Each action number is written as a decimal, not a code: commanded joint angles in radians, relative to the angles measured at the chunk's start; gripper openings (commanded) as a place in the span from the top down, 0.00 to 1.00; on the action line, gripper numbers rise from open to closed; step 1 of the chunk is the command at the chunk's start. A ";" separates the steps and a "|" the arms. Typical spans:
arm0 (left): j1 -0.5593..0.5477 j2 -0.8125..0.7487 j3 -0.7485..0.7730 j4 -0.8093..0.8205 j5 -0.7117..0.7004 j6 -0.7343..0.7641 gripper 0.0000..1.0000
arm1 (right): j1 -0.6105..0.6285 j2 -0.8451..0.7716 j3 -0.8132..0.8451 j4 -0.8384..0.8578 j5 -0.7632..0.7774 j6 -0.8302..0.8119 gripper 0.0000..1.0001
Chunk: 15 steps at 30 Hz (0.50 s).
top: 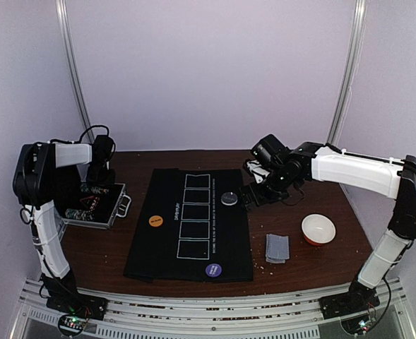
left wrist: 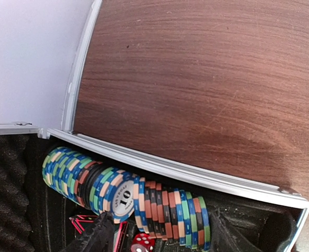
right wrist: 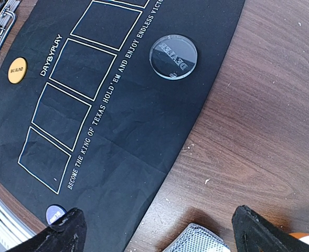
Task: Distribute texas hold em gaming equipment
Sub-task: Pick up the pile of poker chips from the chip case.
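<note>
A row of poker chips (left wrist: pixel 144 202), blue, green, orange and black edged, stands on edge in the open metal case (top: pixel 94 205). My left gripper (left wrist: pixel 159 236) is open just above that row, one finger on each side of part of it. My right gripper (right wrist: pixel 167 231) is open and empty above the table beside the black mat (top: pixel 190 226). A stack of grey-backed cards (right wrist: pixel 196 240) lies just below it, also in the top view (top: pixel 277 248). On the mat lie a clear dealer disc (right wrist: pixel 173 56), an orange disc (right wrist: pixel 17 70) and a purple disc (top: pixel 213 270).
A white bowl with orange outside (top: pixel 318 229) stands right of the cards. A red die (left wrist: pixel 141 242) lies in the case under the chips. The case's lid and metal rim (left wrist: pixel 185 170) border the chips. Bare wood table (left wrist: pixel 206 79) lies beyond.
</note>
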 commanded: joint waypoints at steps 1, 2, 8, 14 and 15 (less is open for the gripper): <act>0.004 0.010 0.004 0.034 0.036 0.013 0.37 | 0.002 0.012 0.025 -0.024 -0.014 0.001 0.00; 0.006 0.016 0.006 0.034 0.051 0.012 0.38 | 0.002 0.012 0.025 -0.026 -0.014 0.001 0.00; 0.014 0.029 0.007 0.031 0.063 0.013 0.45 | 0.002 0.003 0.019 -0.030 -0.007 0.001 0.00; 0.032 0.062 0.027 0.006 0.069 0.005 0.46 | 0.002 0.007 0.022 -0.029 -0.012 0.001 0.00; 0.036 0.068 0.028 0.006 0.070 0.003 0.46 | 0.003 0.007 0.022 -0.029 -0.012 0.001 0.00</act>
